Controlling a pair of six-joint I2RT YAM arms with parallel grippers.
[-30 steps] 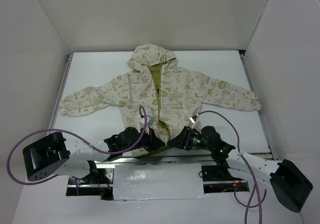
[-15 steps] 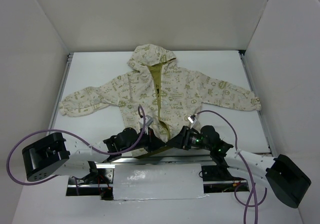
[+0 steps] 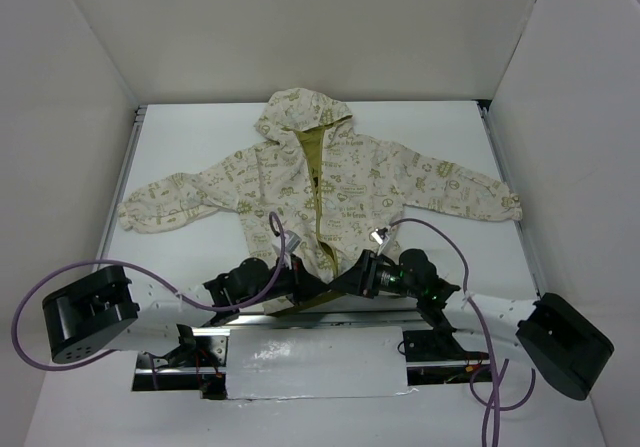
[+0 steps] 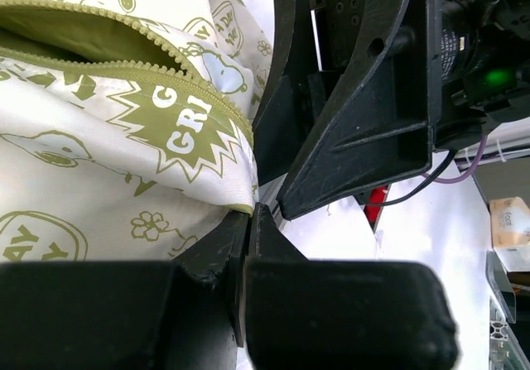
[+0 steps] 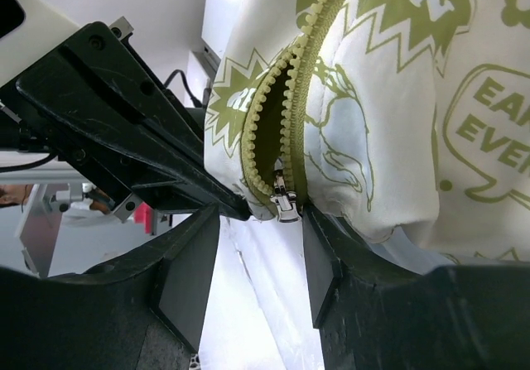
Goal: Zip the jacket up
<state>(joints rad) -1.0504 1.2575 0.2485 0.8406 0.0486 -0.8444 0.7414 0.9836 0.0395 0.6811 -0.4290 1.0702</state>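
The cream jacket (image 3: 330, 182) with olive doodle prints lies flat on the white table, hood at the back, its olive zipper (image 3: 318, 207) open down the front. My left gripper (image 3: 322, 285) is shut on the jacket's bottom hem corner (image 4: 236, 196) just left of the zipper. My right gripper (image 3: 345, 279) is open at the hem. In the right wrist view the silver zipper slider (image 5: 286, 200) hangs at the bottom of the teeth, between my open fingers (image 5: 323, 262) and close to the right one. The left gripper's black body (image 5: 124, 138) is right beside it.
White walls enclose the table on three sides. The metal rail (image 3: 300, 319) at the table's near edge runs just below both grippers. Purple cables (image 3: 440, 235) loop from each arm over the table's near part.
The right arm's base end has swung slightly left and its gripper has edged toward the zipper's bottom. The left gripper stays clamped on the hem.
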